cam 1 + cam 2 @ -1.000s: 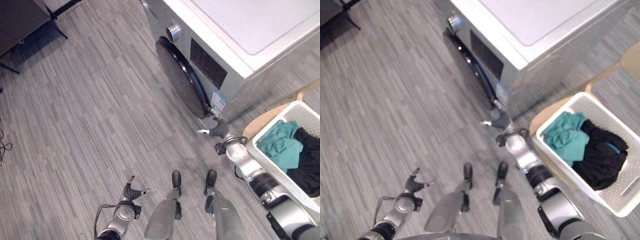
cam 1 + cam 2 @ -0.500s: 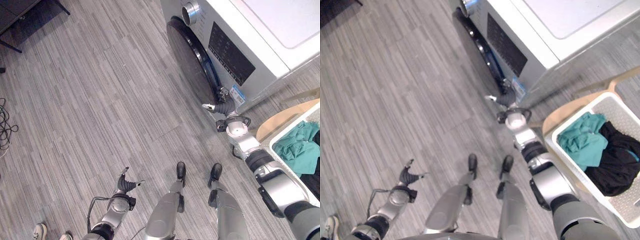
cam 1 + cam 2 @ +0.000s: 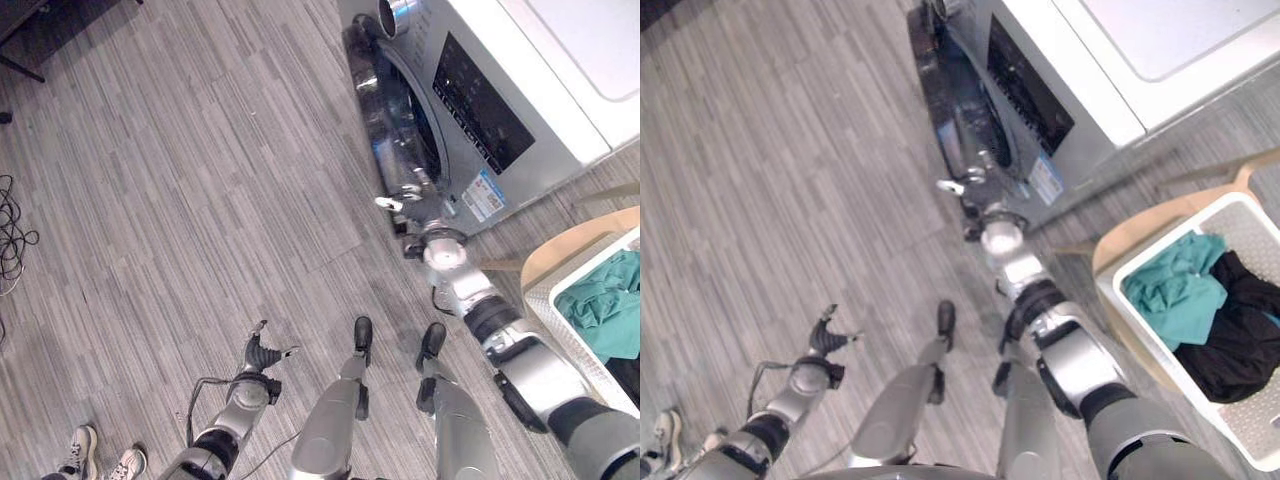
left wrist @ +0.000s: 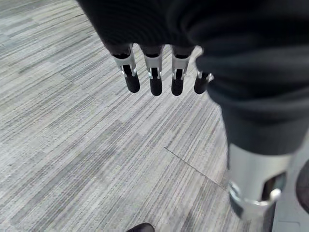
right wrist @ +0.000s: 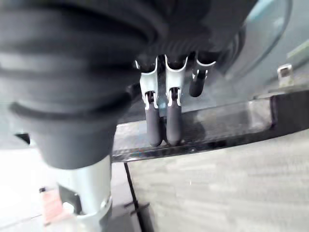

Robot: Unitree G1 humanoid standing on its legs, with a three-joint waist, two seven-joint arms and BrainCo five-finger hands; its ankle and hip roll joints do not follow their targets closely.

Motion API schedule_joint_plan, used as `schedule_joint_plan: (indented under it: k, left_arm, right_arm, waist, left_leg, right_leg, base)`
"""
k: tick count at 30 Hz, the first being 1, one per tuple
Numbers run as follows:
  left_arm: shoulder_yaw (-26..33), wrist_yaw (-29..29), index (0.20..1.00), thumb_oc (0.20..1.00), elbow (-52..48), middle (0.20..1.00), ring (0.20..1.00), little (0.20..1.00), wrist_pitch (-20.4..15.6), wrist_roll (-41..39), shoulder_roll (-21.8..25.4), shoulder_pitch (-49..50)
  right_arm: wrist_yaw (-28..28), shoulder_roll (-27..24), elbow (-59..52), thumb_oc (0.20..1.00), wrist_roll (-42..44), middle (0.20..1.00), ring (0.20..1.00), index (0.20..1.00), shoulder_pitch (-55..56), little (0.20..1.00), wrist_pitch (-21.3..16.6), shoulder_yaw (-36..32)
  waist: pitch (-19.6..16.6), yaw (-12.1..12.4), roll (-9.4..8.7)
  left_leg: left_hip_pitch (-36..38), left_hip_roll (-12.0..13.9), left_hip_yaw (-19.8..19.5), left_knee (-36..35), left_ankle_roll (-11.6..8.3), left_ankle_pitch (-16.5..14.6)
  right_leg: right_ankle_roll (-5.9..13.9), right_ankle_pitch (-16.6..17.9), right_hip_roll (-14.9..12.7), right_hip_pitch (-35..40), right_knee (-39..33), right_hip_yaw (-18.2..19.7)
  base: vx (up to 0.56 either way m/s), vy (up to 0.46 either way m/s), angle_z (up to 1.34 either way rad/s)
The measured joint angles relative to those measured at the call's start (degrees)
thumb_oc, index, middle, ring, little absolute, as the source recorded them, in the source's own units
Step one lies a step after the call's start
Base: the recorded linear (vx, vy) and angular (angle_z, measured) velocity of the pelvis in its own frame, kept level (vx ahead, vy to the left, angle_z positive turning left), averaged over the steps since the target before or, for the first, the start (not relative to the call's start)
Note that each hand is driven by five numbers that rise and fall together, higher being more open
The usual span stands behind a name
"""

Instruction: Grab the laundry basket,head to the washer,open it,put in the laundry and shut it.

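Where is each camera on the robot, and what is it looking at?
Left eye view: on the head, looking down at the washer, both arms, right robot hand at the door.
Right eye view: beside it, same scene, plus laundry basket.
Left wrist view: behind the left robot hand, facing floor.
Right wrist view: behind the right hand, fingers at the door's edge, shared with the eyes.

I see grey plank floor [image 3: 180,200], a person's shoes [image 3: 100,465] at its near left edge, and a wooden chair [image 3: 570,250] at right.
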Motion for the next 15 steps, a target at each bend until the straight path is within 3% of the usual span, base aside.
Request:
schedule_joint_plan:
  k: [6, 8, 10, 12, 14, 15]
  left_arm:
    - [-1.1, 0.1, 1.000, 1.000, 1.8, 1.000, 1.000, 1.000, -0.2, 0.0, -0.9, -3.2]
    - [-0.8, 0.3, 1.000, 1.000, 2.5, 1.000, 1.000, 1.000, 0.0, -0.1, -1.1, -3.4]
    - [-1.0, 0.4, 1.000, 1.000, 3.2, 1.000, 1.000, 1.000, 0.1, -1.7, -0.7, -2.8]
    - [0.8, 1.0, 1.000, 1.000, 3.4, 1.000, 1.000, 1.000, 0.7, -2.3, 0.6, -0.9]
    - [1.4, 1.2, 1.000, 1.000, 3.4, 1.000, 1.000, 1.000, 1.3, -2.3, 1.5, 0.6]
    - [2.4, 1.4, 1.000, 1.000, 1.3, 1.000, 1.000, 1.000, 1.5, -2.3, 2.6, 0.3]
  right_arm:
    - [5.0, 6.5, -8.2, 1.000, 7.8, 1.000, 1.000, 1.000, -3.5, 1.000, -1.1, 8.2]
    - [6.5, 8.1, -12.1, 1.000, 8.0, 1.000, 1.000, 1.000, -5.6, 1.000, -2.7, 10.6]
    - [7.7, 9.6, -12.4, 1.000, 7.9, 1.000, 1.000, 1.000, -7.0, 1.000, -3.7, 10.2]
    - [7.3, 8.5, -8.4, 1.000, 6.7, 1.000, 1.000, 1.000, -7.5, 1.000, -3.6, 9.7]
    - [6.9, 4.6, -5.9, 1.000, 6.2, 1.000, 1.000, 1.000, -7.3, 1.000, -3.5, 7.3]
    - [7.4, 2.2, -4.0, 1.000, 4.5, 1.000, 1.000, 1.000, -7.2, 1.000, -2.8, 7.3]
  waist:
    - [-0.1, 3.4, 0.38]
    - [-0.2, 5.1, 0.96]
    - [-0.2, 7.3, 0.98]
    - [-0.5, 8.9, 0.37]
    - [-0.7, 7.6, -0.41]
    - [-1.1, 7.1, -2.28]
  left_leg:
    - [-2.7, 0.8, -6.7, 2.4, -2.13, 0.8]
    - [-3.0, 1.0, -9.7, 2.4, -2.83, 0.6]
    - [-3.1, 0.9, -11.9, 2.5, -3.62, 0.3]
    - [-3.2, -0.7, -13.6, 2.9, -4.20, -0.1]
    - [-4.3, -2.0, -12.8, 3.0, -2.83, 0.9]
    - [-4.1, -1.9, -11.1, 3.2, -2.85, 0.9]
  right_leg:
    - [-0.57, -0.7, 0.5, 2.1, -1.1, -5.8]
    - [-1.33, -1.6, 0.8, 3.0, -0.8, -8.9]
    - [-1.26, -4.2, 0.0, 2.9, 2.7, -9.7]
    - [-0.87, -7.5, -2.6, 1.4, 8.2, -10.1]
    - [-0.23, -7.4, -4.1, -1.0, 9.9, -8.8]
    - [0.62, -7.0, -3.9, -2.3, 9.7, -6.2]
  base:
    - [0.02, -0.110, 0.48]
    - [0.03, -0.092, 0.72]
    - [0.04, -0.071, 0.70]
    - [0.00, -0.010, 0.53]
    - [-0.06, 0.101, -0.01]
    - [-0.05, 0.118, -0.44]
